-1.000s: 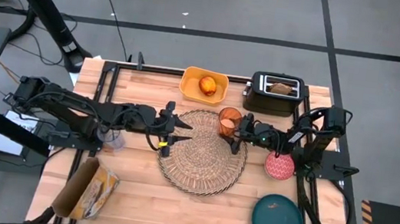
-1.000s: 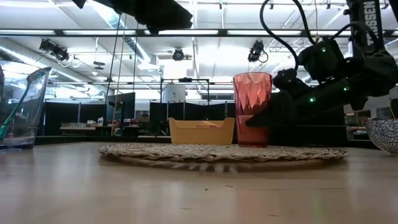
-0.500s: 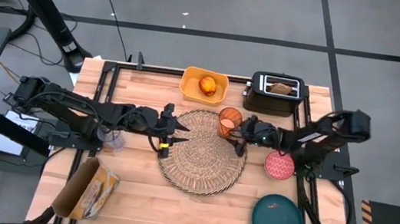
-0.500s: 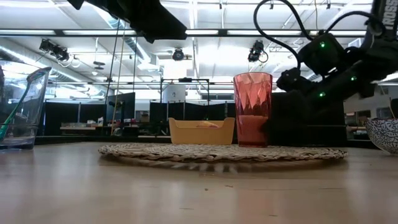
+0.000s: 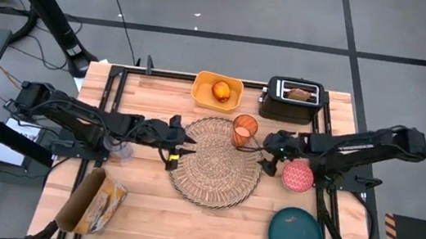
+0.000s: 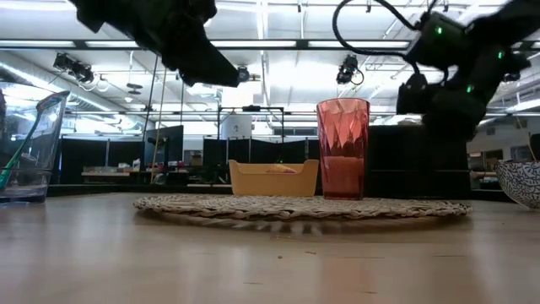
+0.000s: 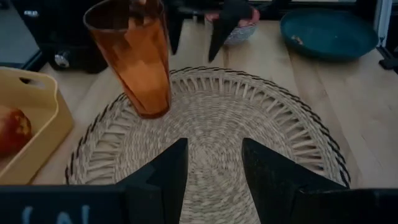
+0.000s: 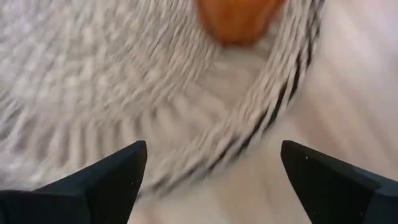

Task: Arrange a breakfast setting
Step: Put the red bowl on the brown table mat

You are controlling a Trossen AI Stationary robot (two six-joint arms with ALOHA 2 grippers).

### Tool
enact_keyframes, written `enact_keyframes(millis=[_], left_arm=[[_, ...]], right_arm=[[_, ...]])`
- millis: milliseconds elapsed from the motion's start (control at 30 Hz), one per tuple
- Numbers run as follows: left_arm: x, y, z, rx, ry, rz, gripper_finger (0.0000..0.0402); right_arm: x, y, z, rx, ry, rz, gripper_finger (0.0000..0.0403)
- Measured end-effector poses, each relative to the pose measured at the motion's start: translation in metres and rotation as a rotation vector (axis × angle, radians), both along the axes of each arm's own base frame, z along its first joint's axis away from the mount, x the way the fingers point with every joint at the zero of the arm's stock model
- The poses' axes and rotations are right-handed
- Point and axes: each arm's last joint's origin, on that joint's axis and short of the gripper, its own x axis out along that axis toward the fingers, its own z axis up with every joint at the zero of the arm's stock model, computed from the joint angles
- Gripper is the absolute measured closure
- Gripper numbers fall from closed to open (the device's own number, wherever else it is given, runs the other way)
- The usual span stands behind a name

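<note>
The round woven straw placemat [image 5: 216, 161] lies flat at the middle of the wooden table [image 5: 135, 208], and the translucent orange cup [image 5: 244, 129] stands upright on its rim at about one o'clock from the mat's centre, seen in the high view. The right gripper [image 5: 267, 161] hangs over the mat's edge at three o'clock, just beside the cup but clear of it, its two fingers [image 8: 112, 180] spread wide and empty. The left gripper [image 5: 179, 141] hovers above the mat's nine-o'clock edge, its fingers [image 7: 163, 174] parted with nothing between them. The small pink bowl [image 5: 298, 177] sits on the bare table just off the mat at three o'clock, and the dark teal plate [image 5: 295, 236] rests near the table's corner at about four o'clock. The yellow rectangular tray [image 5: 217, 90] at twelve o'clock holds the small orange-red fruit [image 5: 221, 92], and the black toaster [image 5: 292, 99] at one o'clock has the toast slice [image 5: 300, 93] in its slot. In the low view, the blue-green spoon [image 6: 24, 148] leans inside a clear container [image 6: 27, 143].
</note>
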Motion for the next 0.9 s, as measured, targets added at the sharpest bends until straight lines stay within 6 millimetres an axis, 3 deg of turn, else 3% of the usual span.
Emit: enact_keyframes(millis=[267, 433, 700, 900], left_arm=[[-0.005, 0.001, -0.013, -0.036, -0.062, 0.027, 0.0241], [-0.004, 0.001, -0.012, -0.046, -0.076, 0.031, 0.0241], [-0.004, -0.001, -0.011, -0.048, -0.092, 0.026, 0.0241], [-0.004, -0.009, -0.01, -0.051, -0.103, -0.007, 0.0242]], right_arm=[[-0.002, 0.027, 0.056, 0.216, 0.174, -0.069, 0.0043], [-0.001, 0.051, 0.076, 0.269, 0.277, -0.131, 0.0053], [-0.004, 0.077, 0.06, 0.26, 0.498, -0.34, 0.0057], [0.008, 0.086, 0.039, 0.196, 0.56, -0.383, 0.0057]])
